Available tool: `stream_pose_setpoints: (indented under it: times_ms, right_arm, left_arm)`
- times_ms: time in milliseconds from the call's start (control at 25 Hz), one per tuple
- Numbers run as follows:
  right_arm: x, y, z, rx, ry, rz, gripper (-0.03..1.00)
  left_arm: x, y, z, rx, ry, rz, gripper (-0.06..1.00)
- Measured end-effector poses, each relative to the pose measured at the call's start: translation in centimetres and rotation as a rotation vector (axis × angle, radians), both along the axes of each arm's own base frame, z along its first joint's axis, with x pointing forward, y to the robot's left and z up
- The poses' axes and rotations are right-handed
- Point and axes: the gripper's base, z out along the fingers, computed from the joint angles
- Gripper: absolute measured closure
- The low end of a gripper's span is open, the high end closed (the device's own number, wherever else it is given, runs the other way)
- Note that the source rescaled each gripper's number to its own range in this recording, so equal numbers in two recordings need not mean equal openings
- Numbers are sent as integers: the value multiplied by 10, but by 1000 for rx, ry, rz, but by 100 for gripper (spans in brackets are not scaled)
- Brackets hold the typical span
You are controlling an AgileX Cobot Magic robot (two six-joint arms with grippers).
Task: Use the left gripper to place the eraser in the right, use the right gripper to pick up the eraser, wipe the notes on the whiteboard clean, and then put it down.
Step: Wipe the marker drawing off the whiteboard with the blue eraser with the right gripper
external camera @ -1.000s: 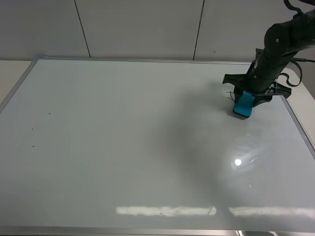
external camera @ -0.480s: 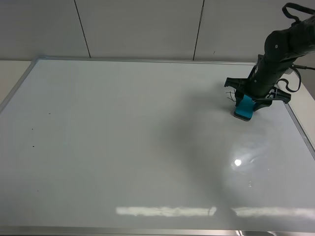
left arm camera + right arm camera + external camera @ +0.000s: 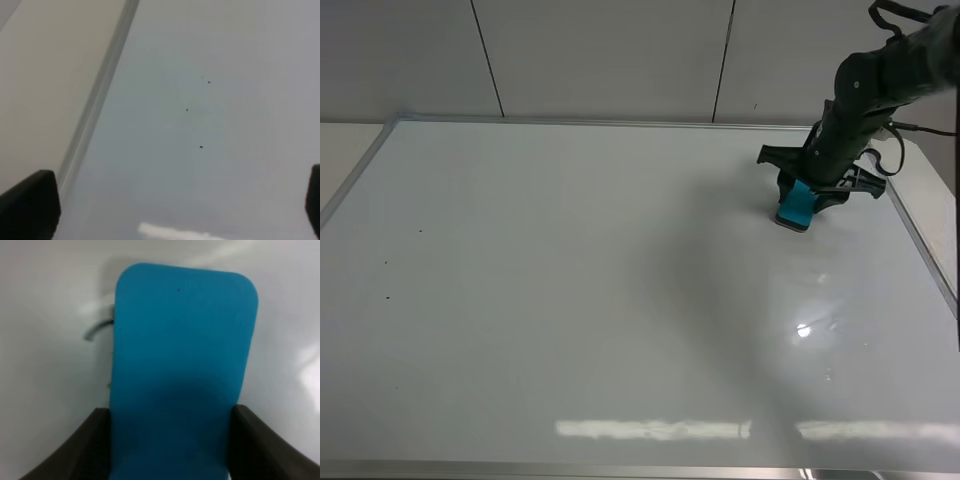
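My right gripper (image 3: 810, 188) is shut on the teal-blue eraser (image 3: 793, 209), pressing it down on the whiteboard (image 3: 570, 280) near its far right corner. The right wrist view shows the eraser (image 3: 182, 365) filling the middle, held between both black fingers (image 3: 92, 442). A short grey stroke of the notes (image 3: 95, 331) shows beside its edge; the rest is hidden. My left gripper (image 3: 172, 210) is open, held up short of the board's near edge, facing its left part. It holds nothing and is outside the exterior view.
Tiny dark specks (image 3: 387, 264) dot the board's left side and appear in the left wrist view as specks (image 3: 201, 146). A beige tabletop (image 3: 45, 75) lies beyond the left frame. A grey panelled wall (image 3: 600, 55) rises behind the board. Lamp glare (image 3: 803, 330) marks the right half.
My right gripper has slid the eraser left and slightly toward the far edge, over the spot where a small dark scribble showed beside it a second ago.
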Motion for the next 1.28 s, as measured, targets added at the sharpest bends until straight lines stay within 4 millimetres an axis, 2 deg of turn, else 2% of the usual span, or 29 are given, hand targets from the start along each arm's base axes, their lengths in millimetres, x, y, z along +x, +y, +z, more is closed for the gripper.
stream_pose_setpoints:
  times_ms: [200,400,560,720,920,1280]
  right_arm:
    - [17,21,0,0,4,24,97]
    - [41,55,2,-5,-2,78,97]
    - [45,69,3,-7,-10,105,97]
    - [44,67,3,-46,6,110,97]
    - [40,56,3,-175,57,125,97]
    - [36,12,-6,-230,119,85,97]
  left_arm:
    - [0,0,0,0,0,0,-6]
    - [0,0,0,0,0,0,-6]
    - [0,0,0,0,0,0,-6]
    - [0,0,0,0,0,0,-6]
    - [0,0,0,0,0,0,-6]
    - [0,0,0,0,0,0,-6]
